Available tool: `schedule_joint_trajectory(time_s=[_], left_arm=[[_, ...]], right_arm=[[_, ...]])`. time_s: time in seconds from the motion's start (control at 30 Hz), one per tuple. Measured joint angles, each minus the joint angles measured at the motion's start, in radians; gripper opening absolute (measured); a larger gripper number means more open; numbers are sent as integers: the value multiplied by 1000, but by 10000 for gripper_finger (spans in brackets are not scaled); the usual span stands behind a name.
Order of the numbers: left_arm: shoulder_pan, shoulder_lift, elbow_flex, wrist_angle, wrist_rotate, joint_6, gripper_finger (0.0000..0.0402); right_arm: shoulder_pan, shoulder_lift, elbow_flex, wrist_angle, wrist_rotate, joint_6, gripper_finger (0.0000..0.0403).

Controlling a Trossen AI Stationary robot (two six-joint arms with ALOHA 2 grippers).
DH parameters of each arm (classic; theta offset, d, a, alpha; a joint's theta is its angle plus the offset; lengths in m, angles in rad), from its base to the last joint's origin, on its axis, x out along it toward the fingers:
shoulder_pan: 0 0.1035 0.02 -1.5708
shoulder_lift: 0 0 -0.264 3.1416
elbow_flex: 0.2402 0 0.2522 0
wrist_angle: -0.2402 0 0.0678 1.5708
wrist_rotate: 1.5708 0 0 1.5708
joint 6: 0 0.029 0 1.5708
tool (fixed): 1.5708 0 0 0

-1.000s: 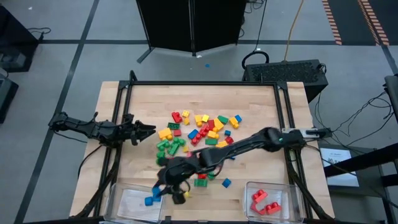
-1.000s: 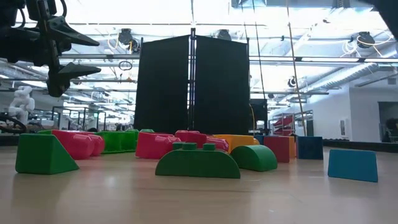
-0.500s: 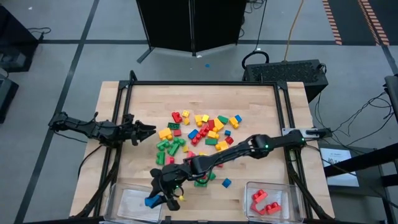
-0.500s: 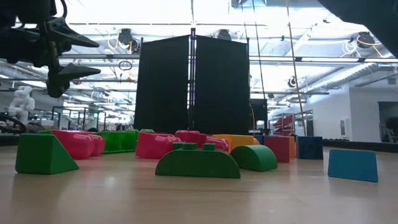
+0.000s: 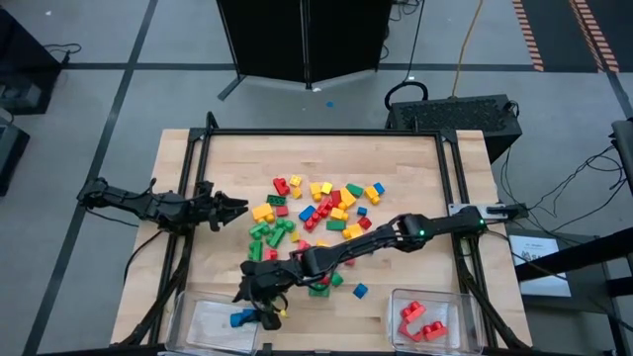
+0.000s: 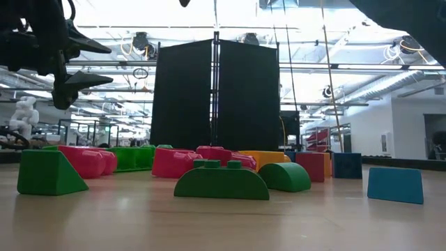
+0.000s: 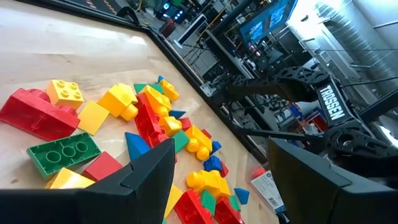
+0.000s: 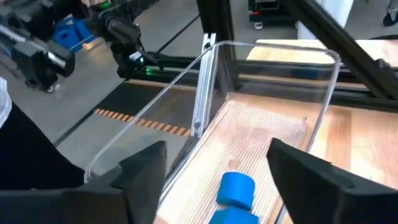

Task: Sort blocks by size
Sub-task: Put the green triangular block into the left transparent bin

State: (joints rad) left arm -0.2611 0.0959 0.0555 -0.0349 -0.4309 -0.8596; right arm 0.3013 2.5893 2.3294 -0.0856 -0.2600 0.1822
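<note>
Right tool (image 5: 259, 309) spread, released above left bin (image 8: 261, 124); blue block (image 8: 236, 188) lies inside, sorted by size.

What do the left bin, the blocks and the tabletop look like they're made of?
Left bin: clear, hard plastic by the look; the floor and table show through its glossy walls.
Blocks: probably moulded plastic, with saturated colours, a smooth sheen and studs on top.
Tabletop: looks like light wood, butcher-block style, with visible plank strips and a matte finish, set in a dark frame that is likely metal.
</note>
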Motion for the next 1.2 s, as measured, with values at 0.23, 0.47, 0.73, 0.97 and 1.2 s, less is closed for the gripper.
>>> schedule_joint_trajectory(time_s=[0.23,0.47,0.73,0.97,1.2], left_arm=[[0,0,0,1,1,0,255],[0,0,0,-1,2,-1,255],[0,0,0,-3,2,0,255],[0,0,0,-5,2,0,255],[0,0,0,-12,2,1,255]], right_arm=[[-24,-94,23,-178,-27,118,300],[0,-258,30,-788,156,9,284],[58,-151,28,-758,312,21,283],[76,-49,26,-642,340,75,283],[73,14,24,-640,403,139,282]])
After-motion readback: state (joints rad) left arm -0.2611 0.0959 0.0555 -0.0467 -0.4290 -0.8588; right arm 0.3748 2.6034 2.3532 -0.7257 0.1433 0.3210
